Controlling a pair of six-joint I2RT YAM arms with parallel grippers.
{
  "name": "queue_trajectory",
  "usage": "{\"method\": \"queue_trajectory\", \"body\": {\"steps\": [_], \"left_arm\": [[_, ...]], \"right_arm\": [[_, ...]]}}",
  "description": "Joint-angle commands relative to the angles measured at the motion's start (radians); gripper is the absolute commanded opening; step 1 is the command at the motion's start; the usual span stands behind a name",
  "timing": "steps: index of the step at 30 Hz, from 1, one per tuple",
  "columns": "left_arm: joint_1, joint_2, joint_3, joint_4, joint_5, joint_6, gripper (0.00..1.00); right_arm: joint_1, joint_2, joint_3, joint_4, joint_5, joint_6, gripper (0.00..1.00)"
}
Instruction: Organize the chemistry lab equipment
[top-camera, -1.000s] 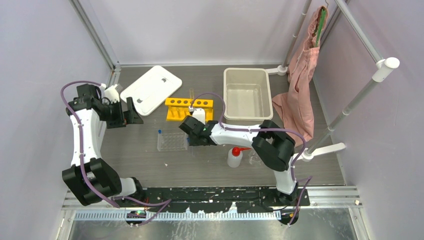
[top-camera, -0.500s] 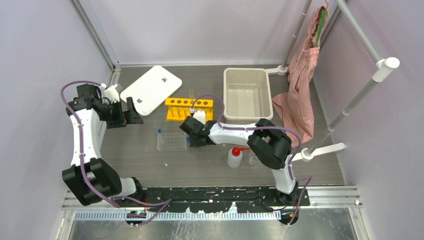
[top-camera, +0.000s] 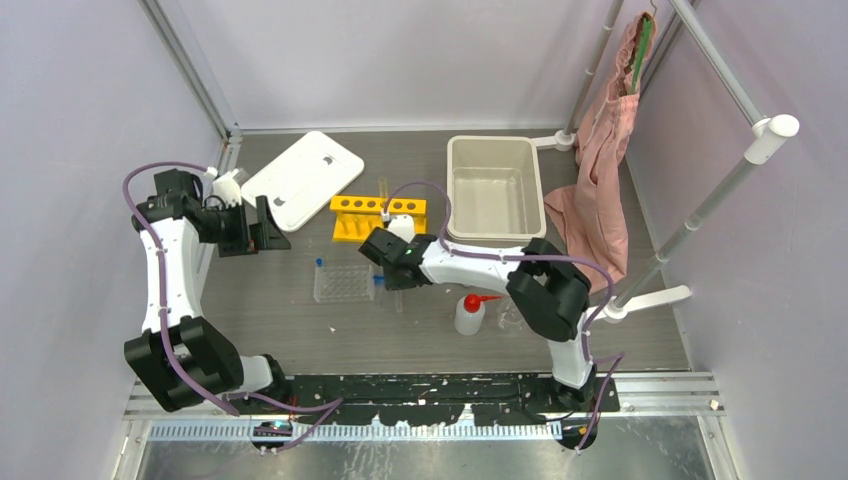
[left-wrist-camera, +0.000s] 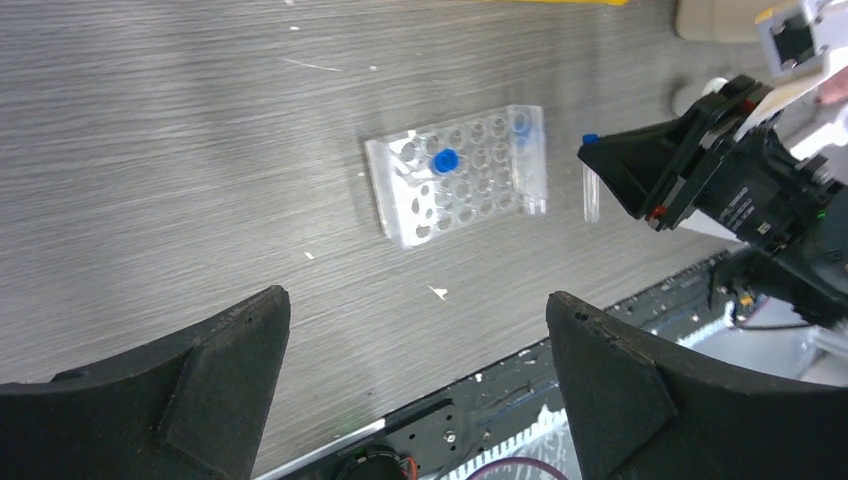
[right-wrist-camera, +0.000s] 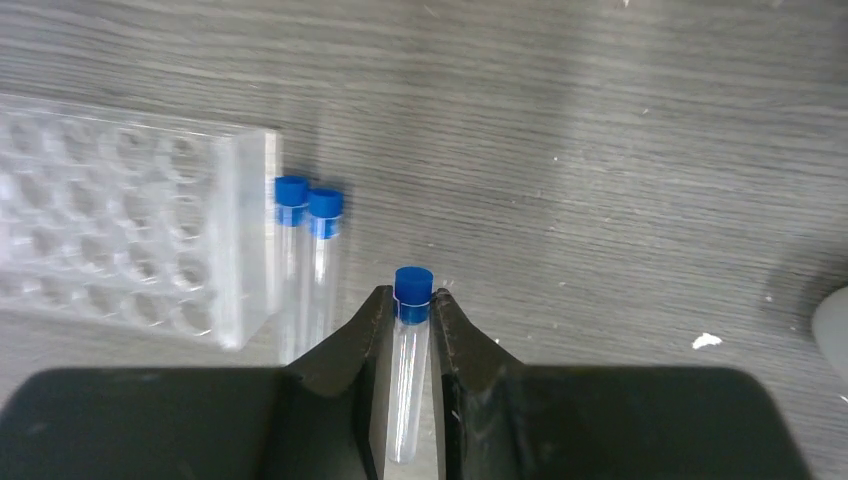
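My right gripper (right-wrist-camera: 412, 300) is shut on a blue-capped vial (right-wrist-camera: 408, 380), holding it just below its cap, above the table. Two more blue-capped vials (right-wrist-camera: 305, 260) are beside the right wall of the clear tray (right-wrist-camera: 120, 230). In the top view the right gripper (top-camera: 390, 275) is at the tray's (top-camera: 343, 283) right edge. The left wrist view shows the tray (left-wrist-camera: 460, 175) with a blue-capped vial (left-wrist-camera: 444, 160) in it. My left gripper (top-camera: 268, 225) is open and empty, raised at the far left. The yellow rack (top-camera: 377, 215) holds a glass tube (top-camera: 383, 190).
A white squeeze bottle (top-camera: 468, 313) with a red spout and a small beaker (top-camera: 510, 318) stand in front of the right forearm. A beige bin (top-camera: 494, 185) and a white lid (top-camera: 301, 179) are at the back. A pink cloth (top-camera: 596, 190) hangs by the white pole stand (top-camera: 650, 297).
My right gripper has shifted slightly to the right with the vial held in it. The left arm has barely moved.
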Motion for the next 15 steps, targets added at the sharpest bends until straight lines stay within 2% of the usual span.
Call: {"method": "queue_trajectory", "body": {"steps": [1, 7, 11, 15], "left_arm": [[0.008, -0.051, 0.016, -0.072, 0.183, 0.1, 1.0], [0.003, -0.086, -0.002, -0.123, 0.346, 0.169, 0.96], [-0.019, -0.1, -0.001, -0.151, 0.414, 0.189, 0.89], [-0.039, -0.109, -0.004, -0.188, 0.453, 0.22, 0.82]], "right_arm": [[0.003, -0.164, 0.111, 0.006, 0.026, -0.016, 0.01], [0.043, -0.133, 0.338, 0.08, -0.005, -0.052, 0.01], [0.064, -0.05, 0.499, 0.121, -0.042, -0.039, 0.01], [0.073, 0.001, 0.586, 0.175, -0.09, -0.011, 0.01]]}}
